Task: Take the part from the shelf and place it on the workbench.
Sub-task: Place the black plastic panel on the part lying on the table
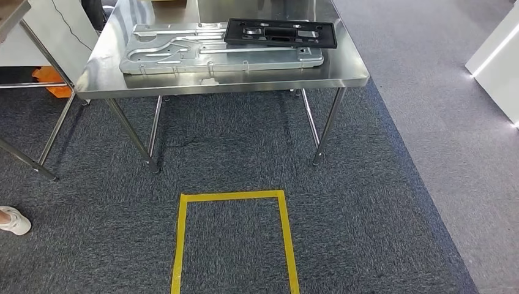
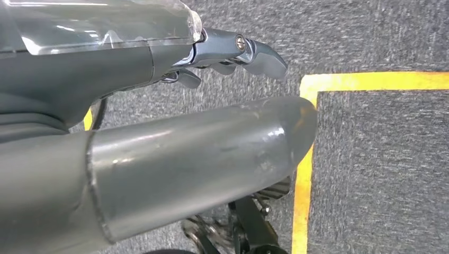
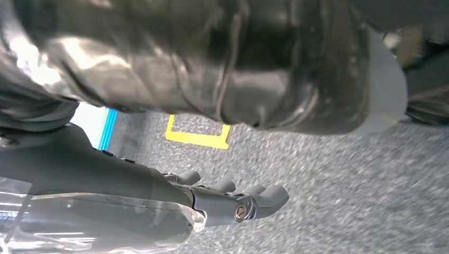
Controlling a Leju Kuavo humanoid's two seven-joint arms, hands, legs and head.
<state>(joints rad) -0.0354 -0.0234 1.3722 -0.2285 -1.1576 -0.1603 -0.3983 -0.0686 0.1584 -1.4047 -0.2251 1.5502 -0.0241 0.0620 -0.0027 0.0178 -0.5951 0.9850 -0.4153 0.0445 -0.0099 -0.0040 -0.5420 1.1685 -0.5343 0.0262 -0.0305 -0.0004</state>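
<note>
On the steel workbench [image 1: 110, 73], far from the taped floor square [image 1: 235, 197], lies a black part [image 1: 280, 32] across a silver panel [image 1: 214, 52].
Left hand [image 2: 233, 53] and right hand [image 3: 233, 198] hang over carpet, holding nothing; fingers seemingly loosely extended.

workshop | steel workbench [image 1: 343, 72] (metal parts [image 1: 214, 52] on top) | floor tape [image 1: 232, 197]

Left robot hand [image 2: 174, 106]: hanging above the carpet beside the corner of the yellow tape outline [image 2: 339, 82], thick grey thumb extended and darker fingers [image 2: 254, 53] straight and slightly apart, holding nothing. Right robot hand [image 3: 159, 196]: likewise hanging over the carpet, away from the yellow tape outline, its dark fingers [image 3: 259, 198] stretched out side by side, nothing between them.
</note>
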